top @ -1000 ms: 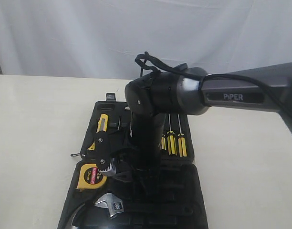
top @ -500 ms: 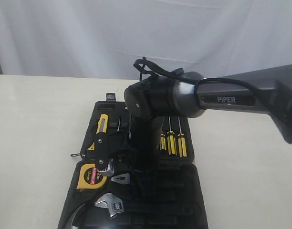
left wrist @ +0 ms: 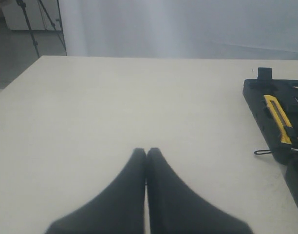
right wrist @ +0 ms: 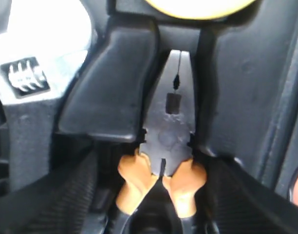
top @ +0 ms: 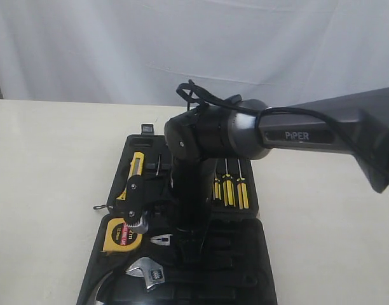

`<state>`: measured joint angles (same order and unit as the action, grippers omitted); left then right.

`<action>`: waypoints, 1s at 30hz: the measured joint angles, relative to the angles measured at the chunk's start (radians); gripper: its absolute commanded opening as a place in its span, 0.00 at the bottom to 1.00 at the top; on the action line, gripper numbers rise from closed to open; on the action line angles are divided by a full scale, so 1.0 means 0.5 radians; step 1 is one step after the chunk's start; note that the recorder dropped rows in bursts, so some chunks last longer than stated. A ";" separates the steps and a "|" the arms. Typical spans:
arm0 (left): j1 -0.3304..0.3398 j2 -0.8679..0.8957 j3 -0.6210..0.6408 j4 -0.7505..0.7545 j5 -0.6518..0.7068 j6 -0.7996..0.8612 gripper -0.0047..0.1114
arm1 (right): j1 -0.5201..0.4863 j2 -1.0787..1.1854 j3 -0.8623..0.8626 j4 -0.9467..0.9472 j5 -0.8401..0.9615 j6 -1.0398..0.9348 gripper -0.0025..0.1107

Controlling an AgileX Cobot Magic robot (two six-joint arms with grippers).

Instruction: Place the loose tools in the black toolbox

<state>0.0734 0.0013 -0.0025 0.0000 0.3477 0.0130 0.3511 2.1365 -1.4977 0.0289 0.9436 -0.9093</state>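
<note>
The black toolbox [top: 252, 254] lies open on the table. In one of its moulded slots rest the steel pliers [right wrist: 171, 122] with orange-black handles; only their steel tip [top: 161, 239] shows in the exterior view. My right gripper [right wrist: 161, 214] hangs straight above them, open, with its fingers [right wrist: 46, 195] standing clear on either side of the handles. The yellow tape measure [top: 121, 235] and the yellow-black utility knife [top: 136, 164] sit in the box as well. Over bare table, my left gripper [left wrist: 146, 152] is shut and empty, with the toolbox [left wrist: 256, 90] and the knife [left wrist: 277, 117] off to one side.
A silver adjustable wrench [top: 147, 273] lies in the box near its front edge. Yellow-handled screwdrivers [top: 231, 190] are clipped in at the back right. The right arm [top: 309, 133] stretches over the box from the right. A white curtain hangs behind the table.
My right gripper has widened and moved down a little. The pliers' steel tip, covered before, now shows lying in the toolbox. The tape measure and wrench have not moved.
</note>
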 measured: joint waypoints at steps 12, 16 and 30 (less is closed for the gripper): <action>0.000 0.000 0.000 0.000 0.000 0.000 0.04 | 0.000 -0.277 0.000 0.000 -0.005 0.225 0.58; 0.000 0.000 0.000 0.000 0.000 0.000 0.04 | 0.000 -0.340 0.000 0.000 0.003 0.380 0.58; 0.000 0.000 0.000 0.000 0.000 0.000 0.04 | 0.000 -0.424 0.000 0.000 0.185 1.176 0.02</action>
<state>0.0734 0.0013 -0.0025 0.0000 0.3477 0.0130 0.3511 1.9243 -1.4977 0.0289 1.0361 -0.3211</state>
